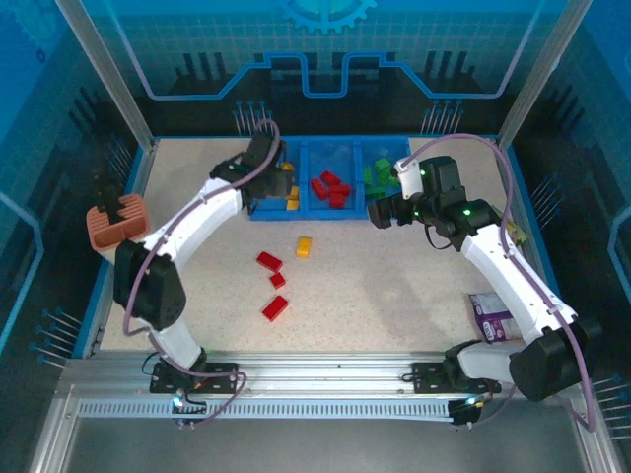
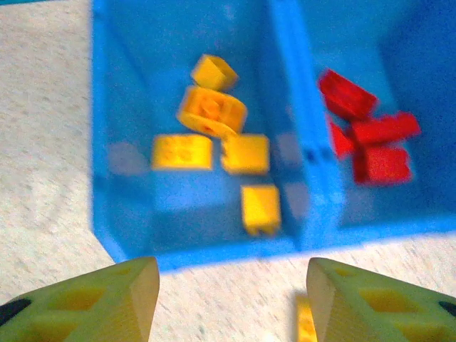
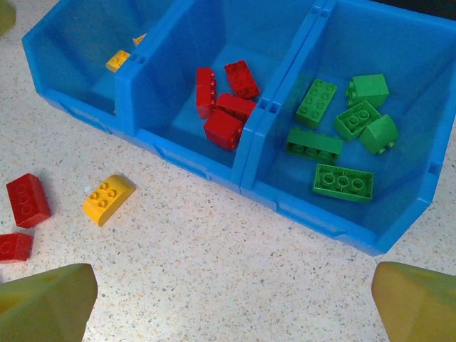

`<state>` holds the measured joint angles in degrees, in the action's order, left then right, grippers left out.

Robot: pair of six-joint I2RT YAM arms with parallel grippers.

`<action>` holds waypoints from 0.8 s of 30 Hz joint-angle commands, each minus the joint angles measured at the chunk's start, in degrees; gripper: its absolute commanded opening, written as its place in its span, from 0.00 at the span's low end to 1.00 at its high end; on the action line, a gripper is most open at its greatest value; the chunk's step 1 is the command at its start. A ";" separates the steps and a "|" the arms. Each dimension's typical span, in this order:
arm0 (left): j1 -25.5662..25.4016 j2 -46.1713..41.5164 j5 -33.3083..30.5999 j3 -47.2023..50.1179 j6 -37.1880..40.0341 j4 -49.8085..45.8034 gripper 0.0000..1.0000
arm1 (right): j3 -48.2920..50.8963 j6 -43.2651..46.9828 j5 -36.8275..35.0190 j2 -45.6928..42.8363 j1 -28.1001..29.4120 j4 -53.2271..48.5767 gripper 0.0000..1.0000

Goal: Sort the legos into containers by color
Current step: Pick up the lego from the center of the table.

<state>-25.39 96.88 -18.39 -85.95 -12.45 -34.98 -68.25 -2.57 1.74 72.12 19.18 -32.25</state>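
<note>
Your left gripper (image 2: 231, 285) hangs jaws apart, nothing held, above the left bin of the blue tray (image 2: 214, 253), where yellow bricks (image 2: 182, 152) lie. Your right gripper (image 3: 231, 288) is spread wide and empty before the green bin. The loose yellow brick (image 3: 108, 199) sits on the table near the tray front, left of the right gripper, long axis slanting. Three red bricks (image 1: 275, 307) lie nearer your left arm, likely its job.
</note>
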 commanded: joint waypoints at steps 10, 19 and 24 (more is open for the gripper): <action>-9.51 1.72 -2.96 13.43 -13.48 2.64 0.58 | 0.68 -1.91 0.29 0.39 1.22 1.41 1.00; -10.20 10.32 2.30 11.10 -12.37 6.40 0.58 | 0.97 -1.85 -1.45 -0.23 1.68 0.68 1.00; -10.48 13.81 2.64 10.01 -12.56 7.21 0.59 | 0.60 -1.83 -1.37 0.73 1.82 0.43 1.00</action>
<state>-35.42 109.36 -17.10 -73.65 -24.12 -29.08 -68.20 -3.66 0.84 72.29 19.99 -31.90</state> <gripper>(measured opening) 0.586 0.998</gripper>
